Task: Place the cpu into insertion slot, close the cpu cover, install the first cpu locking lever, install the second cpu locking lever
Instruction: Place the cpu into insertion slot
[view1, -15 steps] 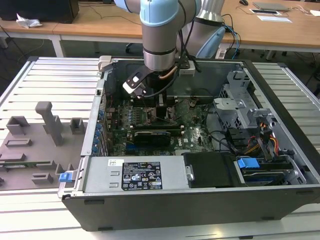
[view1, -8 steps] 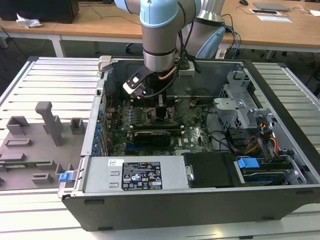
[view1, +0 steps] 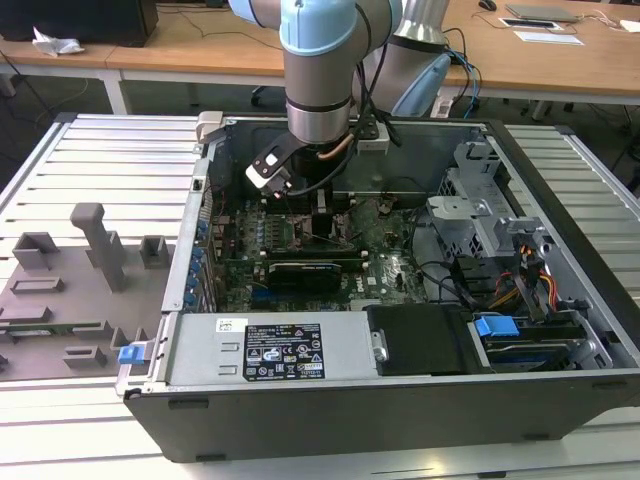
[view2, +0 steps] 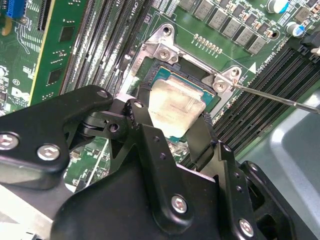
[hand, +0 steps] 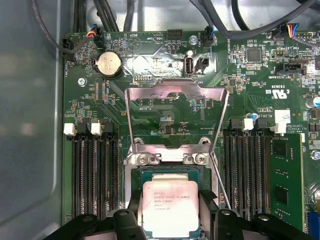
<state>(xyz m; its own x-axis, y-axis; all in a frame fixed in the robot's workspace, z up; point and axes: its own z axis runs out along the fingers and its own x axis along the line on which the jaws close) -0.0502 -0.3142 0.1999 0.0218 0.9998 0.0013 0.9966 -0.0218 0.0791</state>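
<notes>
Over the socket (hand: 170, 173) at the middle of the board (hand: 260, 75), the end effector (hand: 170, 202) seemingly pinches the chip (hand: 171, 210) by two edges, cover (hand: 175, 92) folded open; released tilted, it could bend socket pins.

In the first wrist view the square, pale silver-grey cpu (hand: 170, 207) is lying flat in the black insertion slot (hand: 170, 171). The silver cpu cover (hand: 175, 91) is standing swung open just beside it.

Exterior view: elevated, oblique over computer case (view1: 400, 420); both wrist views close above cpu (view2: 175, 107) (hand: 170, 207), shared.
</notes>
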